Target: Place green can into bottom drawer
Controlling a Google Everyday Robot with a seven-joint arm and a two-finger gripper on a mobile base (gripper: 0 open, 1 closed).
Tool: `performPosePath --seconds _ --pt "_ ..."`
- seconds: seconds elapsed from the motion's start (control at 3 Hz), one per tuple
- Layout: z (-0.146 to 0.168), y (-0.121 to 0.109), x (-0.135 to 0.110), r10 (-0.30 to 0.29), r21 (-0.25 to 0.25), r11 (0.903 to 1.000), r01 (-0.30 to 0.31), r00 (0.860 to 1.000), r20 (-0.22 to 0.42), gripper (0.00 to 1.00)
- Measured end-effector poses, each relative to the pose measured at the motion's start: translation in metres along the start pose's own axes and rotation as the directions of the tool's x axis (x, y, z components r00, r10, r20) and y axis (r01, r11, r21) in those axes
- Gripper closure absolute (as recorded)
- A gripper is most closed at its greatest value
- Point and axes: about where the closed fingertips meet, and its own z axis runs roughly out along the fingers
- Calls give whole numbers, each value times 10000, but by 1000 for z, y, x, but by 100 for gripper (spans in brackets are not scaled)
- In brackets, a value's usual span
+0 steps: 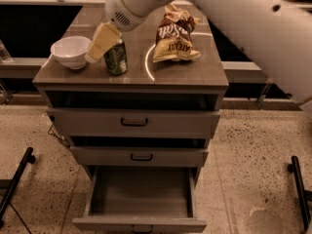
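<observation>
The small dark green patterned drink can (116,58) stands upright on the grey-brown wooden worktop (204,73), its long axis vertical and its silver top hidden behind the robot's wrist. All places here are given from that can.

The cream-coloured gripper (101,43) on the white arm hangs at the can's upper left. It slants down from above the can's top towards its left flank, overlapping the rim and shoulder. From this view I cannot tell whether it is spread or closed, or whether it touches the can or only passes in front of it. The can lies just to the right of the gripper's tip and slightly below it, so I judge the coming move to be a short sideways and downward settle around the upright body.

A white ceramic bowl (71,50) sits just left of the can, close beside the gripper's tip. A crumpled brown crisp packet (173,35) lies well to the right. The deep grey-brown bottom drawer (140,224) stands pulled out far below the can, its grey interior bare.
</observation>
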Motion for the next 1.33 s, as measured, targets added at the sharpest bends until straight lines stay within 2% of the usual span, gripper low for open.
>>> performPosePath --seconds 0.33,0.67,1.0,1.33 --pt "34 3 -8 726 16 9973 -730 9940 820 0" --pt "63 -3 7 1598 168 9865 -1628 9804 1155 0" --pt "71 -12 15 1984 298 9784 -2048 9690 1470 0" --pt "72 -12 12 1971 211 9791 -2024 9688 1506 0"
